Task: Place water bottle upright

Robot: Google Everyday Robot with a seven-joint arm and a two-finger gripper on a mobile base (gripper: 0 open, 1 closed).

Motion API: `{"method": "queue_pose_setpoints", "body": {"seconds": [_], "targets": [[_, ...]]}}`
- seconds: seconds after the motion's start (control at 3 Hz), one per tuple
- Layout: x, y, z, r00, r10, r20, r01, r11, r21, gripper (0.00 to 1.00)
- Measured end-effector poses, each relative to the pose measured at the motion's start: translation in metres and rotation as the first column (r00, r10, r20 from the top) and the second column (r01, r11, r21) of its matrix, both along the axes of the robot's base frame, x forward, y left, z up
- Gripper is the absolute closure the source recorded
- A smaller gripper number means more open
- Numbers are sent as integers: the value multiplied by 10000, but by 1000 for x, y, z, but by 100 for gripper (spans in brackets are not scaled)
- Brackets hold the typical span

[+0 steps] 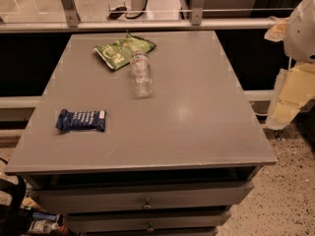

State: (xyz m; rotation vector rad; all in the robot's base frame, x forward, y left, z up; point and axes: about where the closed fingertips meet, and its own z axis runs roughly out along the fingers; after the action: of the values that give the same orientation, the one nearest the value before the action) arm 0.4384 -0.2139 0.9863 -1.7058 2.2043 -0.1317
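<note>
The water bottle (141,73) lies on its side on the surface (197,127), just on the near side of the green snack bag (123,50). Its capped, labelled end is at the bag's edge, and its long axis runs from the bag toward the near edge, so it needs tipping up onto its base. The tool (285,104) hangs well to the right of the bag, beyond the surface's side and holding nothing, probably not yet reaching; it is open.
</note>
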Motion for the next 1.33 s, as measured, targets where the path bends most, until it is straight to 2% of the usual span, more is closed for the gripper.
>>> {"method": "queue_pose_setpoints", "body": {"seconds": [0.33,0.67,1.0,1.33], "targets": [[5,-4,7,9999,-24,133,23,10000,60,0],[27,-13,23,9989,-214,406,195,9988,455,0],[55,-17,37,9950,-941,339,877,9837,1569,0],[81,-4,38,9822,-1871,-166,1847,9463,2652,0]]}}
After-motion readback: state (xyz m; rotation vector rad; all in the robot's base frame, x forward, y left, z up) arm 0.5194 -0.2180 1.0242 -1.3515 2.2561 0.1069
